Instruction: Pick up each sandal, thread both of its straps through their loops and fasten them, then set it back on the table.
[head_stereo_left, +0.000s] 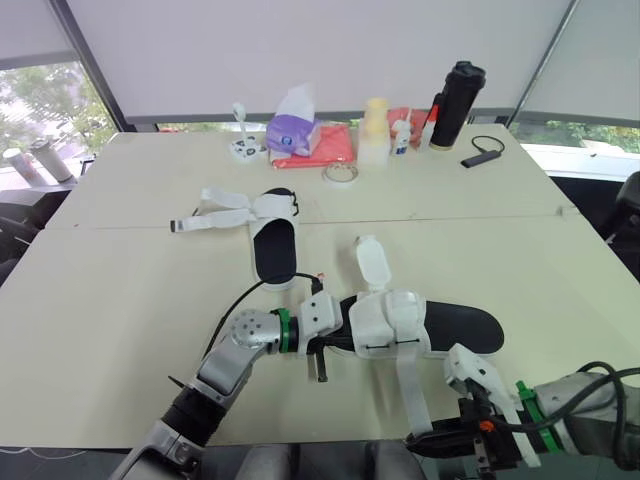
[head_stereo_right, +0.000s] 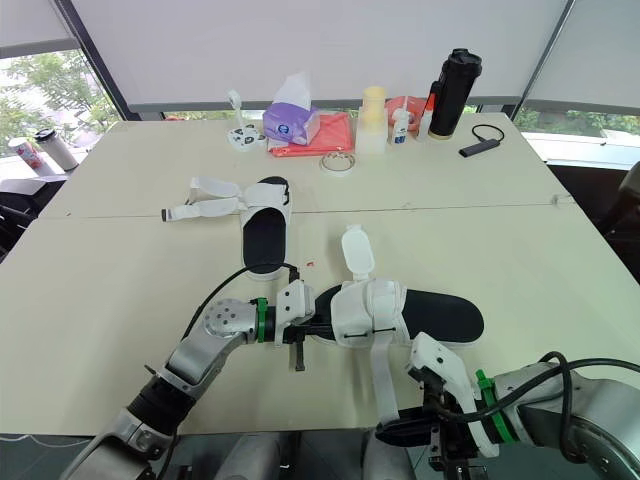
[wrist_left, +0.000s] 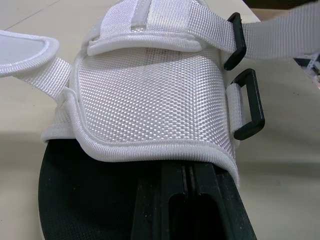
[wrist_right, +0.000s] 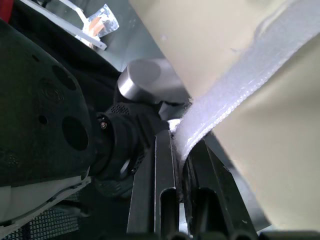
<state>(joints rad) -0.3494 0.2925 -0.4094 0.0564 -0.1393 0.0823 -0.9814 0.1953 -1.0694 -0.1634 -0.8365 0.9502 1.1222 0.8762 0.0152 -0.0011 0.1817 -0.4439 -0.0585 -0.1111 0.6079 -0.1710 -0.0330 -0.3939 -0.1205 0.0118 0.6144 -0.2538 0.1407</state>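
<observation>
The near sandal (head_stereo_left: 405, 322), black sole with a white upper, lies on the table in front of me. My left gripper (head_stereo_left: 332, 345) is shut on the sole at its left end. In the left wrist view the white upper (wrist_left: 150, 95) shows two black loops (wrist_left: 248, 105) on one side. One long white strap (head_stereo_left: 410, 385) runs from the upper toward the front edge, and my right gripper (head_stereo_left: 432, 440) is shut on its end (wrist_right: 186, 134). A short strap flap (head_stereo_left: 372, 262) sticks up behind. The second sandal (head_stereo_left: 272, 238) lies farther back, its straps (head_stereo_left: 215, 215) spread out leftward.
Along the far edge stand a purple tissue box (head_stereo_left: 293, 130), a red cloth (head_stereo_left: 328, 148), a tape roll (head_stereo_left: 341, 174), a pale bottle (head_stereo_left: 374, 130), a black flask (head_stereo_left: 457, 105) and a black dongle with cable (head_stereo_left: 483, 155). The table (head_stereo_left: 120, 300) is bare at near left.
</observation>
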